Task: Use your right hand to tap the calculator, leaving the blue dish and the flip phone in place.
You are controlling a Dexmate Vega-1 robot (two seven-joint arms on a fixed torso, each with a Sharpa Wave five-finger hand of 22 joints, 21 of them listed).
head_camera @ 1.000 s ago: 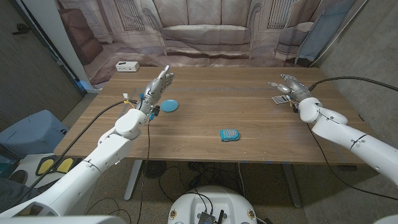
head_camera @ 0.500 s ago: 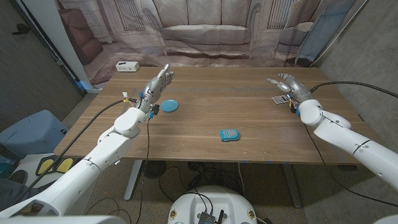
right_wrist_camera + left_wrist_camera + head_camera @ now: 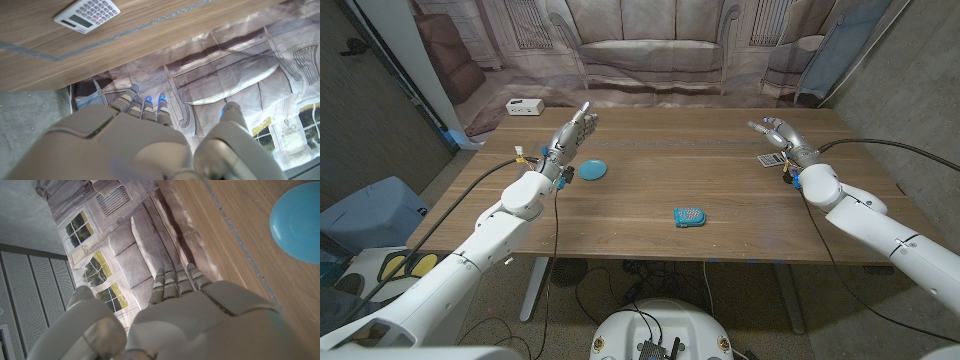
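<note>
A small white calculator (image 3: 770, 159) lies near the table's far right and also shows as the calculator (image 3: 87, 14) in the right wrist view. My right hand (image 3: 779, 135) hovers just above and behind it, fingers spread, holding nothing. A teal flip phone (image 3: 689, 216) lies at the middle front of the table. The blue dish (image 3: 591, 169) sits at the left and appears as the dish (image 3: 297, 219) in the left wrist view. My left hand (image 3: 572, 135) is raised above the table beside the dish, fingers extended, empty.
A white power strip (image 3: 524, 107) rests at the far left corner of the wooden table (image 3: 650, 190). A printed backdrop of a sofa hangs behind the table. Cables run along both arms.
My right hand has drifted slightly left and toward the back of the table, staying over the calculator. The left hand and the objects have not moved.
</note>
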